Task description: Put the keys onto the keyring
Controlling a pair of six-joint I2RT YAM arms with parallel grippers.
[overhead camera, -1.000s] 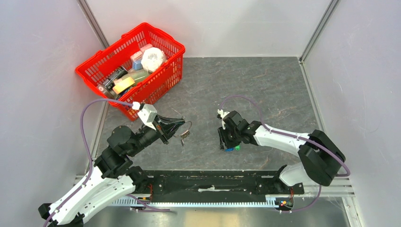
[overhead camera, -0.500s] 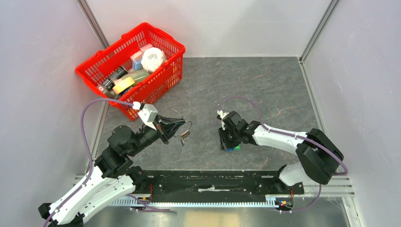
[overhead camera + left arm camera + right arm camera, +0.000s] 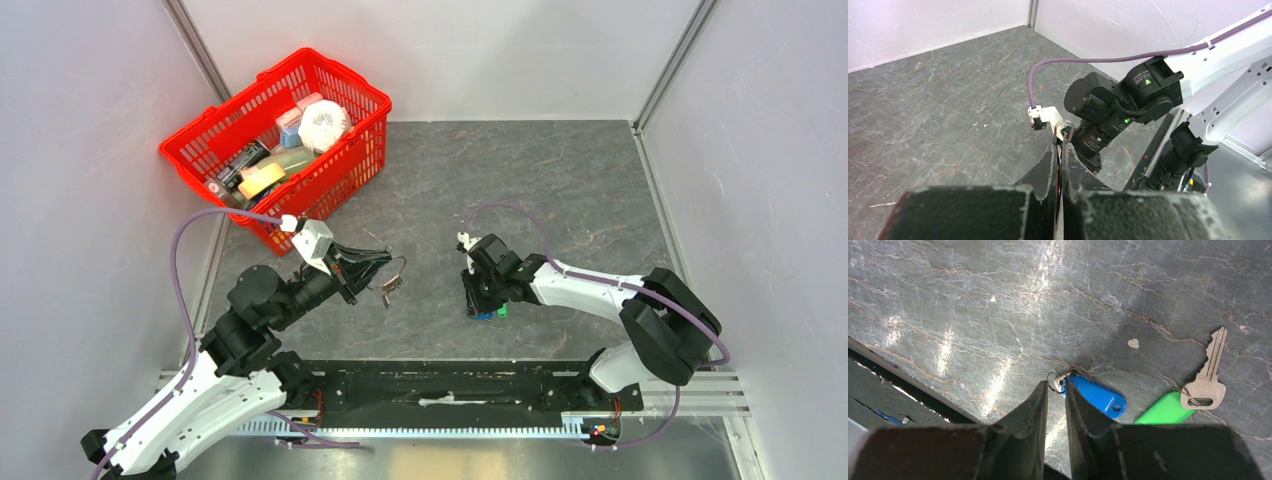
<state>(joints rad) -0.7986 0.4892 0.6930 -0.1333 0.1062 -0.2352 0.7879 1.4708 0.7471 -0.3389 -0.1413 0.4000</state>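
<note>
The keyring [image 3: 397, 268] is a thin silver wire ring with small keys [image 3: 390, 288] dangling from it, held above the table. My left gripper [image 3: 383, 263] is shut on it, and in the left wrist view the ring [image 3: 1064, 130] pokes out past the closed gripper [image 3: 1062, 145]. On the table lie a blue-headed key [image 3: 1098, 396] and a silver key [image 3: 1209, 377] with a green tag. My right gripper [image 3: 1055, 385] stands over the blue key's metal loop [image 3: 1062, 379], jaws a narrow gap apart, straddling the loop. From above these keys [image 3: 490, 314] peek out under the right gripper [image 3: 478, 300].
A red basket [image 3: 330, 185] filled with assorted items stands at the back left, near the left arm. A black rail [image 3: 450, 385] runs along the table's near edge between the arm bases. The right arm's purple cable [image 3: 510, 208] loops above the mat.
The right gripper's jaws have narrowed over the blue key, and the right arm has shifted slightly. The left arm and the keyring have stayed still.
</note>
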